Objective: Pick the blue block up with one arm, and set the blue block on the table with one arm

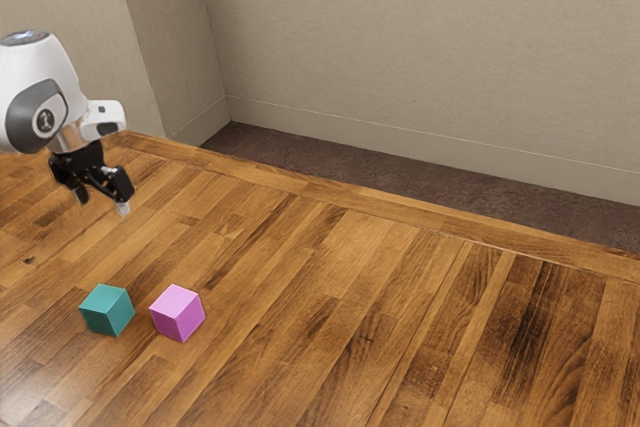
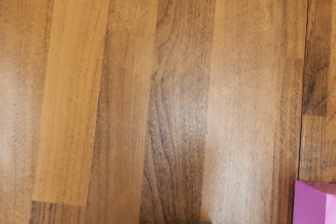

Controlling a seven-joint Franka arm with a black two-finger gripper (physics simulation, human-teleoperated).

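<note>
Wooden table [image 1: 300, 327] under teal block [image 1: 106, 311], seemingly.

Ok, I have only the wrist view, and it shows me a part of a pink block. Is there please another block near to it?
Observer: Yes, a blue-green block sits beside the pink block.
Operator: Thank you. Do these two touch each other?
Observer: No, a narrow strip of table shows between them.
Operator: And please, is something gripped now?
Observer: No, the fingers stand apart with nothing between them.
</note>
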